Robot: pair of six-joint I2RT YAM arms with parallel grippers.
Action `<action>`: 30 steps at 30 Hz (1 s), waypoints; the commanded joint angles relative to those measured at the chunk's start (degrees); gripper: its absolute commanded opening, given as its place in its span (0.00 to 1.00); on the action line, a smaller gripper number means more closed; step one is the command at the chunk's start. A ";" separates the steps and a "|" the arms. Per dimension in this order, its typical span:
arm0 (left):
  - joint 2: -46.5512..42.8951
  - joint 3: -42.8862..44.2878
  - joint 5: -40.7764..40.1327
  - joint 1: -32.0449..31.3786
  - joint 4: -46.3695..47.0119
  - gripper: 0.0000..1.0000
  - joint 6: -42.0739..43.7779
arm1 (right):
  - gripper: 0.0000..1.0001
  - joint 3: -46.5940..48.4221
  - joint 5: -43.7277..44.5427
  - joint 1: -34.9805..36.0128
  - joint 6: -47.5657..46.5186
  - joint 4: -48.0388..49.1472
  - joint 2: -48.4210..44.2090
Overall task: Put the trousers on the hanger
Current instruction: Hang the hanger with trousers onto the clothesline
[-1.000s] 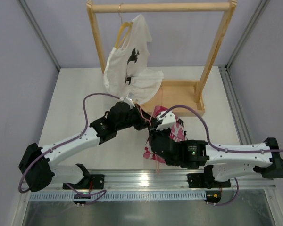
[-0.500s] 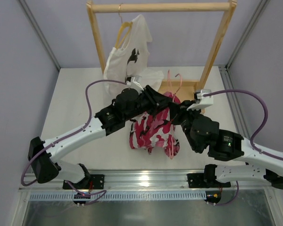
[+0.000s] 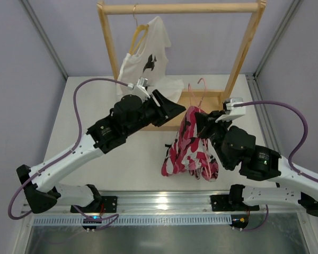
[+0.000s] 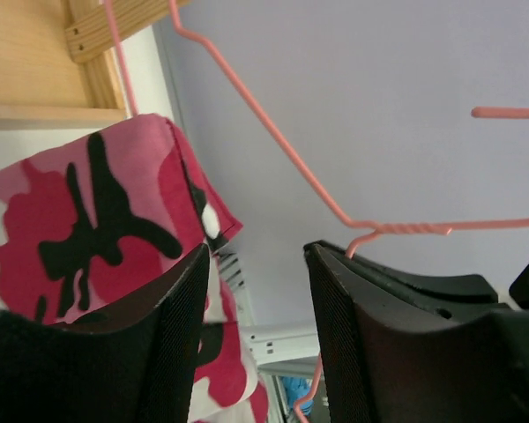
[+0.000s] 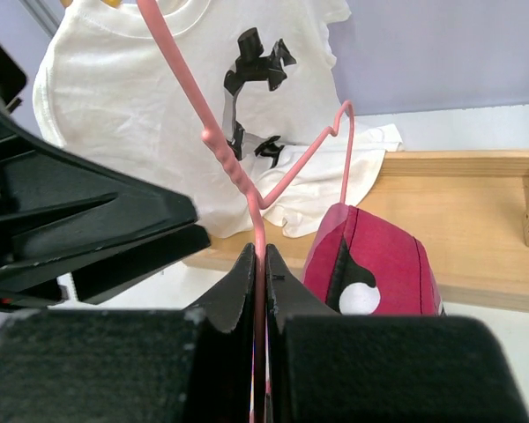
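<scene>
The right gripper (image 5: 258,257) pinches the thin pink wire hanger (image 5: 229,164); soft camouflage trousers (image 3: 188,145) drape, apparently over it; the left gripper (image 4: 254,260) is opening.

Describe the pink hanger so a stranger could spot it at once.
In front of the wooden rack, the right gripper pinches a hanger with camouflage trousers hanging from it. It is thin pink wire, unlike the thicker wooden hanger carrying the white T-shirt on the rack.
</scene>
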 commanded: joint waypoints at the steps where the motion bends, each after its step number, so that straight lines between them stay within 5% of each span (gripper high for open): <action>1: -3.80 -1.11 -3.64 -0.23 -8.93 0.50 6.78 | 0.04 1.27 -0.59 -0.23 -1.27 6.83 -2.21; 9: -6.19 -11.68 2.16 -0.23 -1.21 0.52 6.87 | 0.04 0.99 -1.30 -1.63 -6.62 11.75 -2.12; 30: -7.16 -3.42 -4.07 -0.23 -11.13 0.55 13.11 | 0.04 19.87 -5.51 -10.76 -17.79 11.76 3.85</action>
